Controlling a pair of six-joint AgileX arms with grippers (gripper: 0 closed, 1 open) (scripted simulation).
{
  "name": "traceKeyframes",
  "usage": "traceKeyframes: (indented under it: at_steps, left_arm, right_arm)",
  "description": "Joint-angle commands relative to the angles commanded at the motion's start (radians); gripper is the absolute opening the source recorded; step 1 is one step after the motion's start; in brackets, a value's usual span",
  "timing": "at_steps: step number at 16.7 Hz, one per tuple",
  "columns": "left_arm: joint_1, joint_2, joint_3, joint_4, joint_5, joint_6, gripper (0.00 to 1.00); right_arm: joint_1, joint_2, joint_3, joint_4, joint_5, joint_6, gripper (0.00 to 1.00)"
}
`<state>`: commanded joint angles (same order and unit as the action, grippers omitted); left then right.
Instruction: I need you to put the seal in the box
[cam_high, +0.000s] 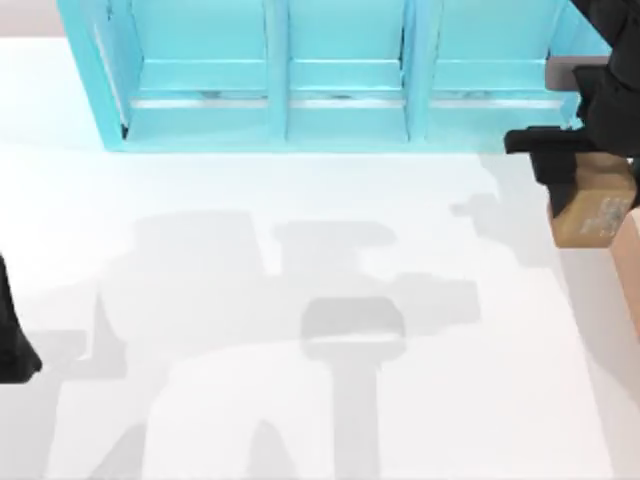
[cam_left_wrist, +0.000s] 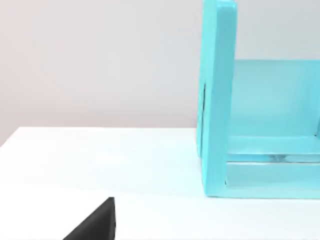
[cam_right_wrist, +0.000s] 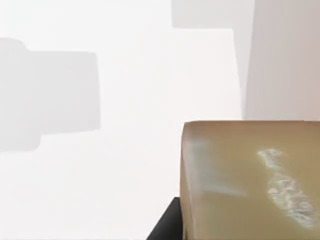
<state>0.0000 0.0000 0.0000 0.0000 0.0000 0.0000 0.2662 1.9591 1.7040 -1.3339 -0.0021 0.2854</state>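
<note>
One seal (cam_high: 592, 205), one box (cam_high: 630, 262), one three-bay shelf (cam_high: 300, 75).

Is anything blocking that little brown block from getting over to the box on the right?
Nothing visible does. The right tool holds the seal at the table's right edge, right beside the box, whose tan wall shows just below it. The blue shelf unit stands behind, out of the way.

Matte black right arm (cam_high: 600, 110), blocky angular links, black left arm (cam_high: 12, 340)

Rendered simulation: blank white table (cam_high: 300, 400), flat light-blue shelf unit (cam_high: 330, 70).
</note>
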Motion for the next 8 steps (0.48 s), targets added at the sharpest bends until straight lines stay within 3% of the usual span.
traceKeyframes:
  at_steps: [8]
  left_arm:
    - [0.000, 0.000, 0.000, 0.000, 0.000, 0.000, 1.00]
  right_arm:
    - [-0.517, -0.146, -0.080, -0.054, 0.002, -0.523, 0.00]
